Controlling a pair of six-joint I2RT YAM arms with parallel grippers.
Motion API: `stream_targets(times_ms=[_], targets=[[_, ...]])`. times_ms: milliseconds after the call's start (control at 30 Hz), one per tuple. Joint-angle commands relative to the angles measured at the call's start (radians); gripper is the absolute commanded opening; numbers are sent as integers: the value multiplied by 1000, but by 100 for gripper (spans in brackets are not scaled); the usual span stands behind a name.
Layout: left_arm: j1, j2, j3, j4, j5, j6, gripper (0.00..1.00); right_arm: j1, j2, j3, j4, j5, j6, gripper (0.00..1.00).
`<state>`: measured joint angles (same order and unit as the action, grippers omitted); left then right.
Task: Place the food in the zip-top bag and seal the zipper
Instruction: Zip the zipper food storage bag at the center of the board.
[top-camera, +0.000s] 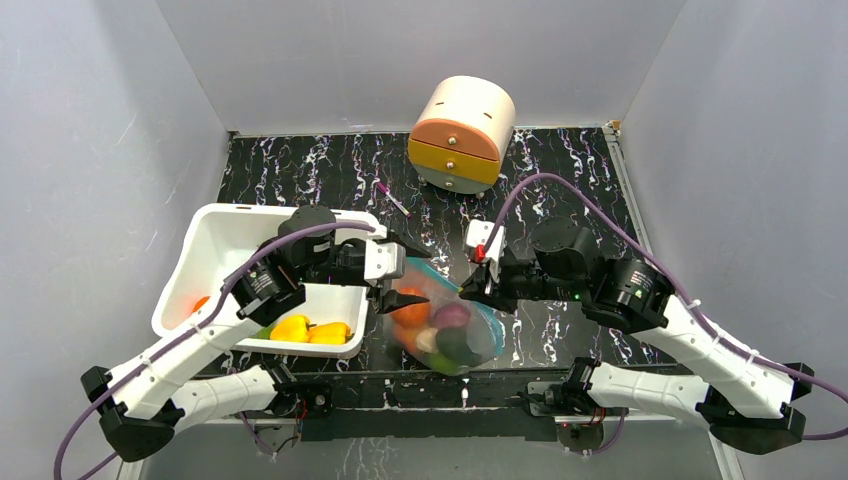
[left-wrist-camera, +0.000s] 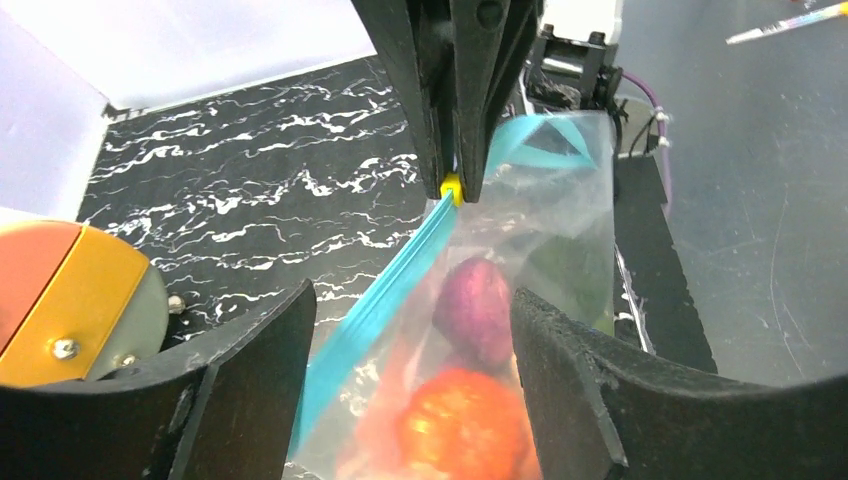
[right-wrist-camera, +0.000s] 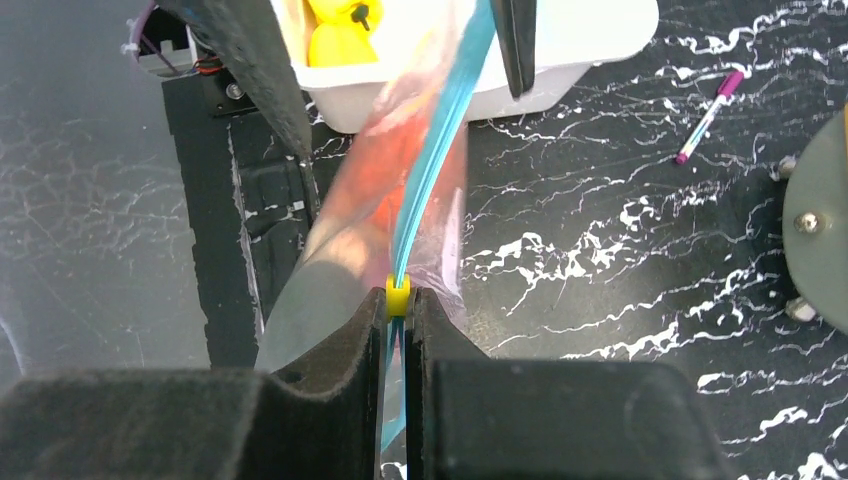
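Observation:
The zip-top bag (top-camera: 488, 330) hangs from my right gripper above the table's near middle, holding an orange fruit (left-wrist-camera: 460, 425), a purple piece (left-wrist-camera: 480, 305) and green pieces (left-wrist-camera: 570, 270). Its blue-green zipper (left-wrist-camera: 380, 290) runs along the raised mouth edge. My right gripper (right-wrist-camera: 398, 302) is shut on the yellow slider (right-wrist-camera: 398, 296) and shows in the top view (top-camera: 468, 290). My left gripper (left-wrist-camera: 410, 390) is open, its fingers (left-wrist-camera: 250, 390) wide apart on either side of the bag's zipper near the slider, and shows in the top view (top-camera: 400, 275). Two yellow peppers (top-camera: 310, 330) lie in the white tub.
The white tub (top-camera: 240, 230) stands at the left, under my left arm, with an orange piece (top-camera: 200, 302) in it. A round cream and orange drawer unit (top-camera: 462, 135) stands at the back. A pink pen (top-camera: 392, 198) lies in front of it.

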<state>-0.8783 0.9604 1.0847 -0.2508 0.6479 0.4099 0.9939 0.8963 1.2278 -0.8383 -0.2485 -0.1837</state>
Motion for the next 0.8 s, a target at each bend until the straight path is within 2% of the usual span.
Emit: stream_targets(times_ms=[0, 267, 367, 500, 600, 767], targets=[[3, 19, 42, -53, 97, 113, 67, 2, -9, 47, 65, -85, -121, 0], [4, 102, 105, -139, 200, 136, 53, 2, 3, 31, 83, -131, -191, 0], [3, 125, 107, -143, 212, 131, 39, 2, 2, 32, 100, -142, -203, 0], [3, 124, 80, -90, 200, 96, 11, 2, 6, 35, 103, -141, -224, 0], [3, 125, 79, -91, 197, 91, 0, 2, 6, 32, 101, -123, -229, 0], [2, 106, 80, -149, 97, 126, 0, 1, 1, 25, 61, -59, -202, 0]])
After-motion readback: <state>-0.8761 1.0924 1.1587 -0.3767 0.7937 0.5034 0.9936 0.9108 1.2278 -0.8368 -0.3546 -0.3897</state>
